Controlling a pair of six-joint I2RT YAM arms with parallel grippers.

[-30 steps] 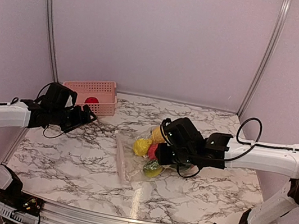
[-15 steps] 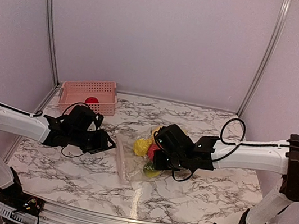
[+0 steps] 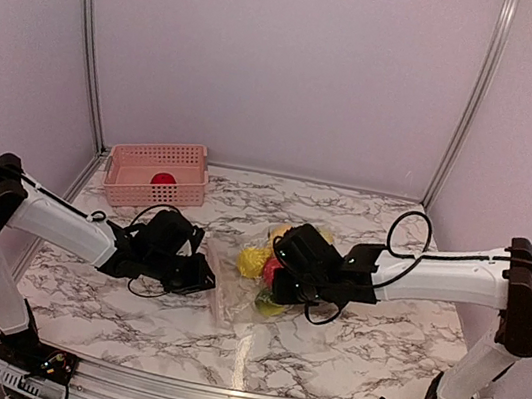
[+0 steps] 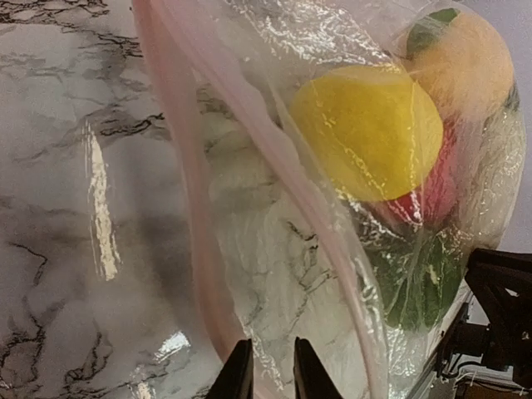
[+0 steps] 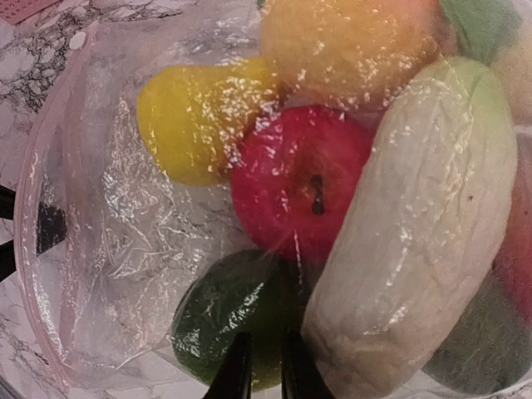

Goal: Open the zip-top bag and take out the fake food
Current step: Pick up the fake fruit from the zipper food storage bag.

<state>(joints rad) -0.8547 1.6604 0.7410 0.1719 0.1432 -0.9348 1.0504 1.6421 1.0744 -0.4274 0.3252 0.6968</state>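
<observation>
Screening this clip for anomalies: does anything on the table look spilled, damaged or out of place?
Nothing is spilled or damaged. The zip-top bag lies on the table with the fake food bunched at its right end. The one oddity: a red object sits alone in the pink basket, apart from the rest.

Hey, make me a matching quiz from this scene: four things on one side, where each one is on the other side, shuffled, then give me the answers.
Things:
1. pink basket
2. zip-top bag
3. yellow toy fruit
4. left gripper

Places:
A. inside the bag
B. at the bag's zip-strip edge
C. far left corner of the table
D. lying in the middle of the table

Pairs: 1-C, 2-D, 3-A, 4-B
</observation>
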